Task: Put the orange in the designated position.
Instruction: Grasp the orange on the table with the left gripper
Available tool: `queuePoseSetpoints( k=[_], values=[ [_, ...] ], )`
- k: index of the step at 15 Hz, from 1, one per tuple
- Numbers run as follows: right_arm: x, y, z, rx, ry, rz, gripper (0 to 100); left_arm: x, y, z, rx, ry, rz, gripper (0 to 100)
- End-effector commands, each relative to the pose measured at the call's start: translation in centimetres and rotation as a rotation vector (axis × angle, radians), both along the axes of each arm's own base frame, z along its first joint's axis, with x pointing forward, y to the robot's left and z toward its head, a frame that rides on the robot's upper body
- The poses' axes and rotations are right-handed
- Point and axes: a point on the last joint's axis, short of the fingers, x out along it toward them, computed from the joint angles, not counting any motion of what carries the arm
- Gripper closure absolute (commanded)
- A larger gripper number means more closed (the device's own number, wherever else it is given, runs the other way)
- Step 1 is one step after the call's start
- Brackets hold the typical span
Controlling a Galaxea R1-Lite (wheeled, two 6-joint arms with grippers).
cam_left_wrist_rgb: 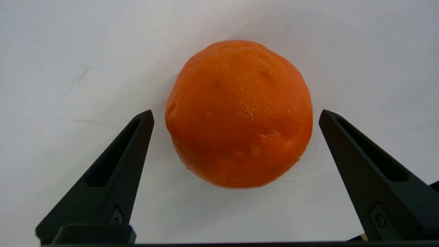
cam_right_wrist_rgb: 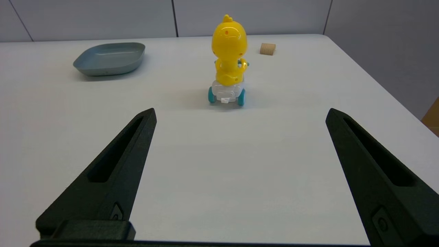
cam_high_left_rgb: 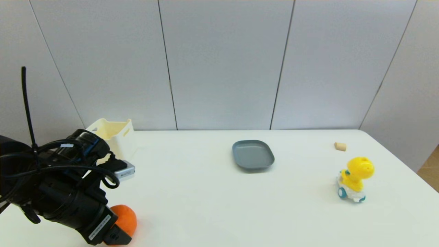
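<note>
So the orange [cam_high_left_rgb: 126, 219] sits right at the bottom left of the head view, resting on the white table [cam_high_left_rgb: 212, 206] and half hidden behind the left arm's black wrist. The left gripper [cam_left_wrist_rgb: 235, 115] is down over it, and its wrist camera shows the fingers spread wide, one on each side of the fruit with a sliver of bare table showing between each fingertip [cam_left_wrist_rgb: 145, 118] and the peel, so nothing is touching or squeezing it at this point. The skin looks dimpled and matte, and the fruit fills the middle of that view.

The right gripper [cam_right_wrist_rgb: 240, 111] doesn't show up in the head view at all. Its own camera shows its fingers wide apart too, hovering low over bare table with nothing between them.

Going further back on the right side of the head view, there's a yellow dinosaur toy car [cam_high_left_rgb: 354, 179] standing upright on teal wheels. Around the centre of the frame is a grey plate [cam_high_left_rgb: 253, 154], well apart from the orange. Behind the toy, toward the upper right of the tabletop, lies a small cork-like piece [cam_high_left_rgb: 340, 146]. At the far left, behind the left arm, a cream bin [cam_high_left_rgb: 113, 134] stands against the grey panel wall [cam_high_left_rgb: 223, 61].
</note>
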Motion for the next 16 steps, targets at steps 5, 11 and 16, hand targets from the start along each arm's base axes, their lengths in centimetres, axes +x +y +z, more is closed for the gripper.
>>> queuePoseSetpoints(
  k=[5, 11, 16],
  values=[
    [0.0, 0.0, 0.0, 0.0, 0.0, 0.0, 0, 0.84, -0.28, -1.08, 0.022, 0.049, -0.002, 0],
    [0.0, 0.0, 0.0, 0.0, 0.0, 0.0, 0, 1.45, -0.6, -1.29, 0.025, 0.052, -0.009, 0],
    [0.0, 0.0, 0.0, 0.0, 0.0, 0.0, 0, 1.48, -0.77, -1.5, 0.027, 0.064, -0.016, 0]
  ],
)
